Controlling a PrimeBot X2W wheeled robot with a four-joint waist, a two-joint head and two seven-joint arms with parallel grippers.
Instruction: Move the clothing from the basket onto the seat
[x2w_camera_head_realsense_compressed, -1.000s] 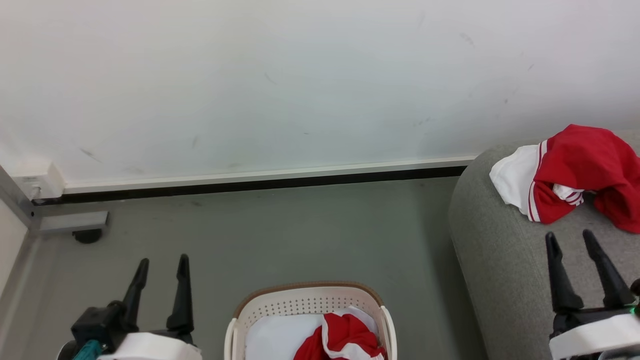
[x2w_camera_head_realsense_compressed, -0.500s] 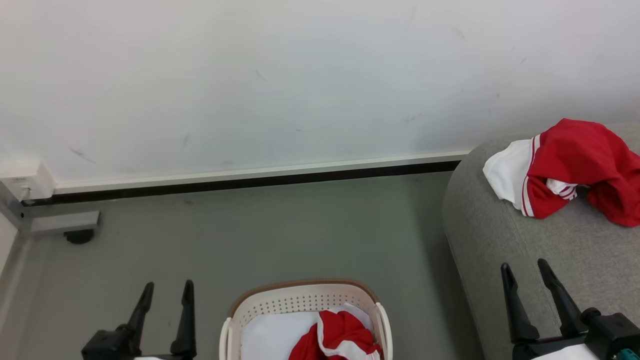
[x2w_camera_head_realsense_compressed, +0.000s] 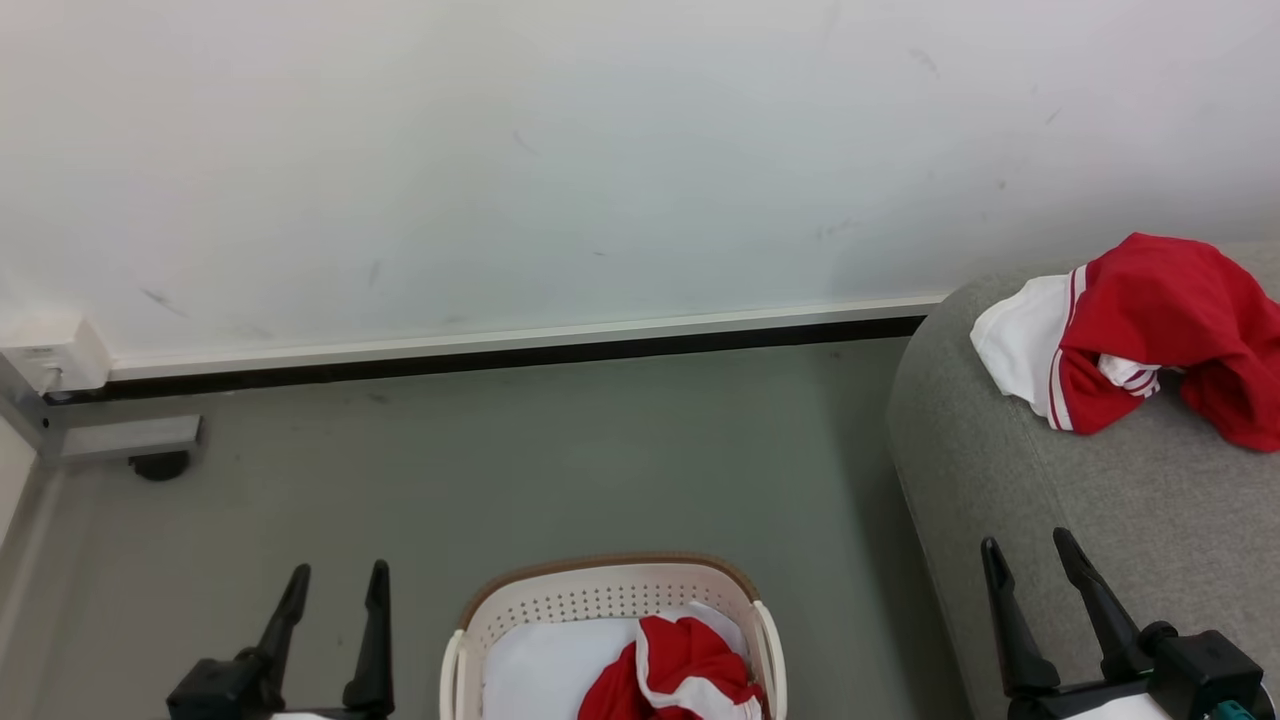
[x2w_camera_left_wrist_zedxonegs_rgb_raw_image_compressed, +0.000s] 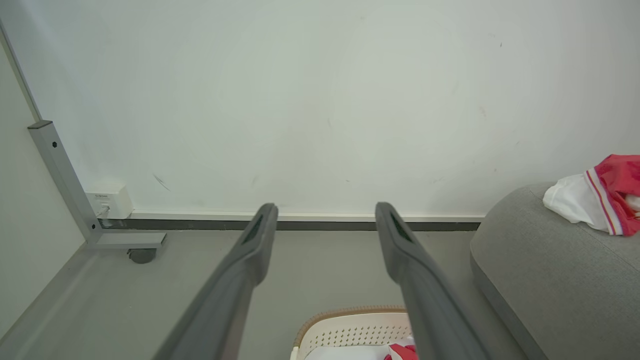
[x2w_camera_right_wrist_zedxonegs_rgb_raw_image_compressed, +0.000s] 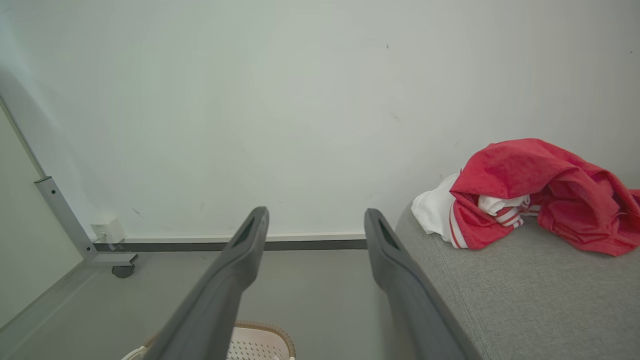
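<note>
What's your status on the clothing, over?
Left gripper open, empty; right gripper open, empty. One jersey on sofa, second jersey in basket. No obstruction seen.

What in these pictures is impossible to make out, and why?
1. Head view: the bottom edge cuts off the basket, so how much clothing lies inside is unknown.
2. Head view: the red garment on the sofa runs off the right edge; one piece or several, unclear.
3. Left wrist view: a finger of the left gripper covers part of the basket.
4. Head view: the label on the wall box is too small to read.
</note>
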